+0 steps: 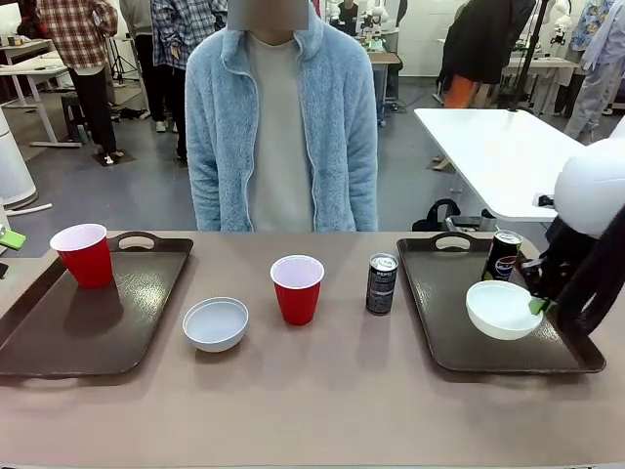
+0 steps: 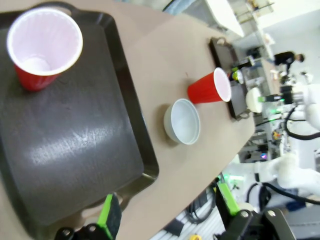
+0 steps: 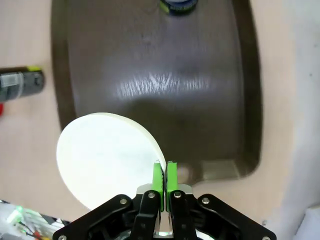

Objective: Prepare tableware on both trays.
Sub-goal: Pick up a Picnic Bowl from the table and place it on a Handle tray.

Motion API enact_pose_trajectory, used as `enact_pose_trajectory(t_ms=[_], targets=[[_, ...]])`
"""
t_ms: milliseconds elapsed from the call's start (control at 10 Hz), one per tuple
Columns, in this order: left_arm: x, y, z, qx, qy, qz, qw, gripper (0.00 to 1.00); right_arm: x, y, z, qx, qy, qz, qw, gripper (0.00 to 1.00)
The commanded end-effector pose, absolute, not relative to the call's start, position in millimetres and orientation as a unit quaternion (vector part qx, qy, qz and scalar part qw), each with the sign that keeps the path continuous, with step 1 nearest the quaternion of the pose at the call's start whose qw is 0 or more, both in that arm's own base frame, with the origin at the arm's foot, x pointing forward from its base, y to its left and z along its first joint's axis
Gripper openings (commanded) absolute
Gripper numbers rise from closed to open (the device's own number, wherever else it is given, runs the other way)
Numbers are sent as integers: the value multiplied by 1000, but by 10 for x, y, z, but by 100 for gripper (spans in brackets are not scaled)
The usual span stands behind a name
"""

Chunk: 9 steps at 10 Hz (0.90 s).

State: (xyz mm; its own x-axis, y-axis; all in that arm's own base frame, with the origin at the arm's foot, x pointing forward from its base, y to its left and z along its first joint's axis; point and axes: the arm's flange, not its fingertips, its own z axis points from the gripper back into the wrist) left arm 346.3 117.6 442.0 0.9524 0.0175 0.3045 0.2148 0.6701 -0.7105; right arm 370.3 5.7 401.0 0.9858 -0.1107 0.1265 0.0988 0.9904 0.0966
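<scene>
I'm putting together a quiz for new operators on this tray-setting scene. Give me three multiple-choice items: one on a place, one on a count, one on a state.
1. Where does the far-left red cup stand?
A. On the left tray, near its far handle
B. On the bare tabletop
C. Inside a bowl

2. How many tableware pieces stand on the tabletop between the trays?
A. One
B. Three
C. Five

3. What is the right gripper doing?
A. Open above a can
B. Shut on the rim of the held bowl
C. Shut on a red cup

Answers:
1 A: the cup sits on the dark tray beside its oval handle.
2 B: the loose bowl, the middle red cup and the loose can stand there.
3 B: its green pads pinch the white rim over the right tray.
</scene>
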Motion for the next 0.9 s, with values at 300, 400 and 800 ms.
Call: enact_pose_trajectory(t_ms=[300,400,800], targets=[[3458,1205,4432,-407,-145,-57,900,100,4178,-47,3635,80,-64,-41,994,0],[3458,1205,4432,-407,-145,-57,900,100,4197,-54,3573,76,-45,-59,994,6],[3458,1205,4432,-407,-145,-57,900,100,4176,-45,3603,63,-35,-56,996,100]])
